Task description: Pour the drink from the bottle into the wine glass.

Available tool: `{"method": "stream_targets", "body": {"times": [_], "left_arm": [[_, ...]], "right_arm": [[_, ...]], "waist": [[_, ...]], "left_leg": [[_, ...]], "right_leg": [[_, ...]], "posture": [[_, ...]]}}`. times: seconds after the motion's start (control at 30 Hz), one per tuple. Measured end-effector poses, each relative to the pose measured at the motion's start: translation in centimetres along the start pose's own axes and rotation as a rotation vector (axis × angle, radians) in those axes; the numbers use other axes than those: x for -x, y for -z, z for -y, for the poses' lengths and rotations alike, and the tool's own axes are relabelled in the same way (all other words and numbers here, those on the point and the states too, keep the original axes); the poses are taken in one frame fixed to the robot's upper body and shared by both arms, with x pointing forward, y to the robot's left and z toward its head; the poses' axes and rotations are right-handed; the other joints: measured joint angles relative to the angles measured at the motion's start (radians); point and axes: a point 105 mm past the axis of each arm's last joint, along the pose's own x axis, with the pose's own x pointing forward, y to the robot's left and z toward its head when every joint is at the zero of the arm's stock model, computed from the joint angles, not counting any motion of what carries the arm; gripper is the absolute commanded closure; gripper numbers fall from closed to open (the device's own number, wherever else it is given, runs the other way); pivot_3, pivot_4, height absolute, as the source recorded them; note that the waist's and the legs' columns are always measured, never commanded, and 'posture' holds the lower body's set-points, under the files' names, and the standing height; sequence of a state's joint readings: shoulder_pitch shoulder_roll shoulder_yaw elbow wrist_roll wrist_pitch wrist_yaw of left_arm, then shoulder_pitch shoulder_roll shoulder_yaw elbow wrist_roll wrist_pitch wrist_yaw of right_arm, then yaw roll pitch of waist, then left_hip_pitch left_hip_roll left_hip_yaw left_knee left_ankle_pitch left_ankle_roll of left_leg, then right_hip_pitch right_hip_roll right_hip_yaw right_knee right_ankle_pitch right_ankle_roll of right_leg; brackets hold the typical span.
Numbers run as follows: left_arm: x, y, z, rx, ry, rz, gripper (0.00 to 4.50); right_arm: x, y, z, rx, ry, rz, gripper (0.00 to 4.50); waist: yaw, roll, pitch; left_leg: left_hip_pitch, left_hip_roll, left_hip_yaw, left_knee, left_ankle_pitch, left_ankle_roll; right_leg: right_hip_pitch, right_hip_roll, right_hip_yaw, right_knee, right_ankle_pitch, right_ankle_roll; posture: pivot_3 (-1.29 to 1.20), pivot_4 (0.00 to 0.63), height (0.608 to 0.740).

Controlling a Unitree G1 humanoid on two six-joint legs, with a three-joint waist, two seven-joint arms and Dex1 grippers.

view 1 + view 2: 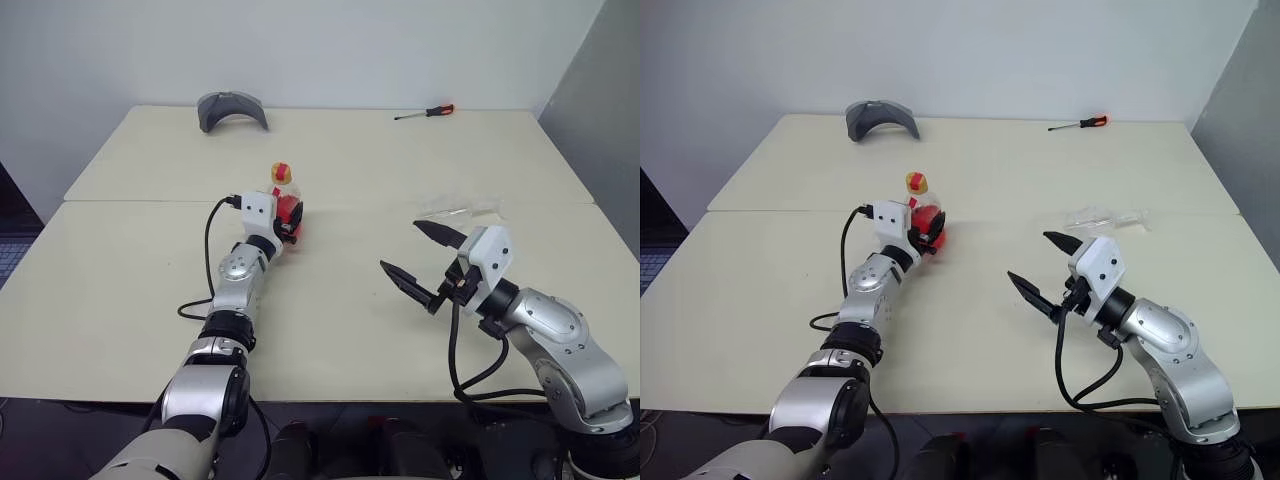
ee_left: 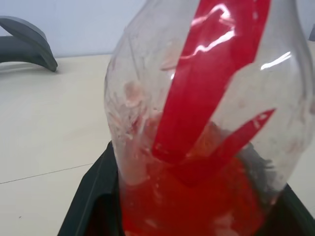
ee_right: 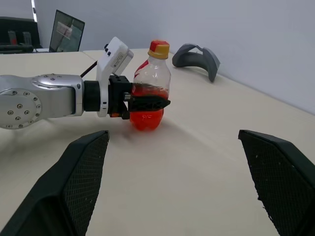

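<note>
So the bottle (image 3: 150, 86) stands upright on the cream table (image 1: 120, 300), a bit left of centre and roughly in the middle front to back, with the yellow-and-red cap (image 3: 159, 48) on. The drink (image 3: 146, 117) fills only the lower part, and the upper part is clear plastic with a red label stripe (image 2: 206, 83) running down it. The left gripper (image 3: 147, 102) has its two black fingers around the bottle's belly, one on each side, pinching it at the level of the red liquid; the bottle's base looks like it sits on the table, though I can't tell for sure. The left arm reaches straight forward to it, nearly level. The right gripper (image 1: 418, 257) hovers above the table off to the right and nearer the front edge, well apart from the bottle, its fingers spread wide with nothing between them, pointing toward the bottle. The wine glass (image 1: 1102, 217) lies on its side just beyond the right gripper, near the seam where the two table halves meet. At the far edge there's a grey curved thing (image 1: 232, 109) to the left and a screwdriver (image 1: 424, 113) with a red handle to the right.
</note>
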State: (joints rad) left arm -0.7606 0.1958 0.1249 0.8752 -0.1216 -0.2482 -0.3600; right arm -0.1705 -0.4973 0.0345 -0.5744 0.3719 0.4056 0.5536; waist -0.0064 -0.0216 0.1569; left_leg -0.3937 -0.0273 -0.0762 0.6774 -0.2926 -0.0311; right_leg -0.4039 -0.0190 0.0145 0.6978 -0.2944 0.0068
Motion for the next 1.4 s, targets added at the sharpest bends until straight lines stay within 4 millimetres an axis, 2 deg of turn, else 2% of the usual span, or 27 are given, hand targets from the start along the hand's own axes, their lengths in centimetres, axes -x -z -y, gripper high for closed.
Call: {"method": "stream_targets", "body": {"times": [0.07, 0.13, 0.23, 0.37, 0.47, 0.6, 0.7, 0.87, 1.07, 1.3, 1.4], "left_arm": [[0.0, 0.0, 0.0, -0.001, 0.003, -0.003, 2.43], [0.1, -0.2, 0.2, -0.004, 0.029, -0.009, 2.43], [0.0, -1.5, 0.9, 0.007, 0.085, 0.004, 2.43], [0.4, -3.5, 2.6, -0.014, 0.220, 0.003, 2.44], [0.9, -4.7, 3.7, -0.002, 0.326, -0.020, 2.45], [1.3, -5.2, 5.0, 0.025, 0.418, -0.054, 2.45], [1.4, -4.8, 5.8, 0.026, 0.472, -0.077, 2.45], [1.3, -5.0, 6.7, 0.014, 0.516, -0.078, 2.45], [1.0, -4.4, 7.3, 0.033, 0.543, -0.101, 2.45], [0.5, -5.2, 7.9, 0.021, 0.572, -0.066, 2.45], [0.5, -5.2, 8.1, 0.022, 0.575, -0.065, 2.45]], "right_arm": [[-0.8, -0.3, 0.8, 0.015, 0.029, -0.009, 0.00], [-2.6, -0.7, 2.5, 0.020, 0.084, -0.031, 0.00], [-5.1, -2.0, 3.9, -0.011, 0.121, -0.023, 0.00], [-8.1, -3.8, 4.6, -0.077, 0.107, -0.004, 0.00], [-9.8, -4.3, 4.4, -0.153, 0.080, -0.005, 0.00], [-10.6, -4.1, 4.5, -0.230, 0.058, -0.020, 0.00], [-11.4, -5.1, 4.3, -0.288, 0.042, 0.010, 0.00], [-12.0, -6.2, 3.9, -0.292, 0.013, 0.027, 0.00], [-12.3, -5.3, 3.6, -0.319, -0.018, -0.010, 0.00], [-12.5, -4.8, 3.1, -0.321, -0.059, -0.035, 0.00], [-12.6, -4.8, 3.2, -0.326, -0.061, -0.037, 0.62]], "waist": [[-0.002, 0.000, 0.000], [-0.008, 0.000, 0.000], [-0.015, 0.000, 0.000], [-0.024, 0.000, 0.000], [-0.024, 0.000, 0.000], [-0.023, 0.000, 0.000], [-0.026, 0.001, 0.000], [-0.026, 0.001, 0.000], [-0.026, 0.001, 0.000], [-0.026, 0.001, 0.000], [-0.026, 0.001, 0.000]], "left_leg": [[0.000, 0.000, 0.000, 0.000, 0.000, 0.000], [0.000, 0.000, 0.000, 0.000, 0.002, -0.003], [-0.002, 0.000, -0.001, 0.000, 0.002, -0.004], [-0.003, 0.000, -0.001, 0.001, 0.002, -0.004], [-0.004, 0.000, -0.001, 0.001, 0.002, -0.004], [-0.004, -0.001, -0.001, 0.001, 0.002, -0.004], [-0.004, -0.001, -0.001, 0.001, 0.002, -0.004], [-0.004, -0.001, -0.001, 0.001, 0.002, -0.004], [-0.004, -0.001, -0.001, 0.001, 0.002, -0.004], [-0.004, -0.001, -0.001, 0.001, 0.002, -0.004], [-0.004, -0.001, -0.001, 0.001, 0.002, -0.004]], "right_leg": [[0.000, 0.000, 0.000, 0.000, 0.000, 0.000], [-0.001, 0.000, 0.000, 0.001, 0.000, 0.000], [-0.003, 0.000, 0.000, 0.001, 0.000, 0.000], [-0.003, -0.001, 0.000, 0.000, 0.000, -0.001], [-0.003, -0.001, 0.000, 0.001, 0.000, -0.001], [-0.003, -0.001, 0.000, 0.001, 0.000, -0.001], [-0.004, -0.001, 0.000, 0.002, 0.000, -0.001], [-0.005, -0.001, 0.000, 0.002, 0.000, -0.001], [-0.005, -0.001, 0.000, 0.002, 0.000, -0.001], [-0.005, -0.001, 0.000, 0.002, 0.000, -0.001], [-0.005, -0.001, 0.000, 0.002, 0.000, -0.001]], "posture": [[0.00, 0.150, 0.740], [0.00, 0.150, 0.740], [0.00, 0.150, 0.740], [0.00, 0.150, 0.740], [0.00, 0.150, 0.740], [0.00, 0.150, 0.740], [0.00, 0.150, 0.740], [0.00, 0.150, 0.740], [0.00, 0.150, 0.740], [0.00, 0.150, 0.740], [0.00, 0.150, 0.740]]}}
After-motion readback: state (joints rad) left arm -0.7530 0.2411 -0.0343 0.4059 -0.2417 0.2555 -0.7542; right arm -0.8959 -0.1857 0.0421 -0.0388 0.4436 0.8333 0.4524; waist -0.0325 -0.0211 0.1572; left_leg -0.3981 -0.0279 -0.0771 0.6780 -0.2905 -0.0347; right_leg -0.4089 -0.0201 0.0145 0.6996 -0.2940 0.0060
